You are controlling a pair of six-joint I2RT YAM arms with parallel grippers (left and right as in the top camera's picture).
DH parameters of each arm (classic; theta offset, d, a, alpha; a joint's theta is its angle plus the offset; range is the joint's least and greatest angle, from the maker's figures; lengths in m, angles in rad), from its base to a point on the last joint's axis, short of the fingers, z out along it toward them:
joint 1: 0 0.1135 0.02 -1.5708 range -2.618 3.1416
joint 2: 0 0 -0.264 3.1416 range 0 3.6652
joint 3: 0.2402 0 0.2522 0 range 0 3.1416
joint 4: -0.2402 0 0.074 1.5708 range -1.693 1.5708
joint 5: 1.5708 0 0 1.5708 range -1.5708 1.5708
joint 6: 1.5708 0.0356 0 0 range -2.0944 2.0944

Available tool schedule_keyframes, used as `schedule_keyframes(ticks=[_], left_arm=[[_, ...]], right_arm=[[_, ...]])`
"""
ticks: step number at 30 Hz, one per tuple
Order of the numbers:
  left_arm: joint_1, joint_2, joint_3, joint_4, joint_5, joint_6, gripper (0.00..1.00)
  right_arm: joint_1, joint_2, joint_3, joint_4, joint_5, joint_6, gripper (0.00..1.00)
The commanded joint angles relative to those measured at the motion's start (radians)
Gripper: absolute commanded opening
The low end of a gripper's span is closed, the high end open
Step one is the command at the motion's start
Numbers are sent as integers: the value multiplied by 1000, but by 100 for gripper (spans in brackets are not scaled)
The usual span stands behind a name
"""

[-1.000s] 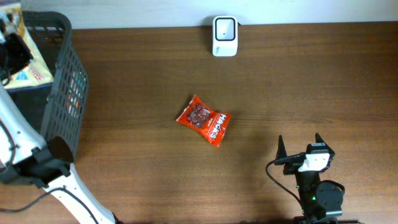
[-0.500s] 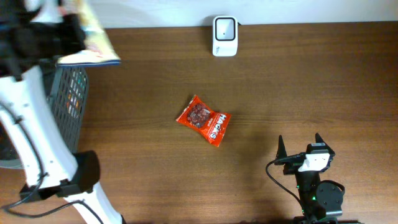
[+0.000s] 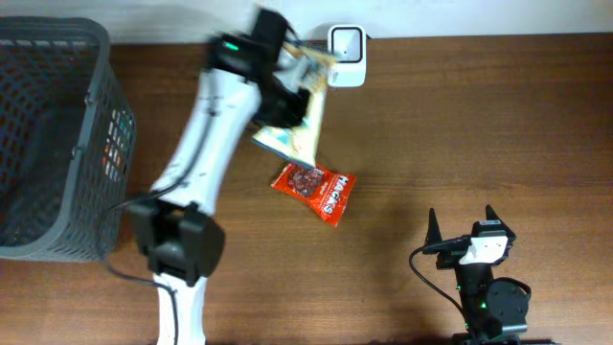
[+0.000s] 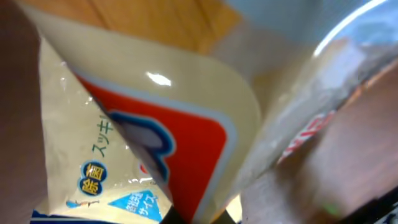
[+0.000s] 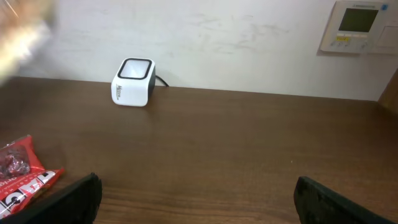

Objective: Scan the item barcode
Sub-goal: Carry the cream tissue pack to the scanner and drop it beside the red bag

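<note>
Work on a barcode check at a wooden table [image 3: 498,115]: the left gripper [image 3: 280,94], clamped shut on a pale refill pack [image 3: 305,120], holds it in the air over the far middle of the table. The packet hangs tilted, just left of the white barcode scanner [image 3: 346,43] that stands at the far edge, its upper corner almost at the scanner's side. In the left wrist view the packet fills the picture, blurred, with a red and cream panel and blue print. No barcode can be made out there, so which face looks toward the scanner cannot be told.

Judged from this, the pick-up is done and the approach nearly so. What comes next is to let the packet go onto the table, and nothing here shows that a read has happened.

A red sweet packet [image 3: 314,190] lies flat on the table, nearer than the held one and apart from it. A dark mesh basket [image 3: 96,144] stands at the left edge. The right gripper [image 3: 462,222], jaws wide apart and holding nothing, is parked at the near right, well away from the action.
</note>
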Motion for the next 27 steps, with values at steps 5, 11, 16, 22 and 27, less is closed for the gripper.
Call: schedule_keyframes(ticks=[5,11,16,22,27], left_arm=[[-150,14,-197,150,11,-32,0],[-181,14,-201,176,11,-31,50],[-137,14,-102,69,31,-31,56],[-22,14,306,-210,29,1,63],[95,3,695,-355,-24,10,93]], right_arm=[[-5,-6,-8,-4,5,8,98],[-5,-6,-8,-4,5,8,98],[-5,-6,-8,-4,5,8,98],[-5,-6,-8,-4,5,8,98],[-5,-6,-8,-4,5,8,99]])
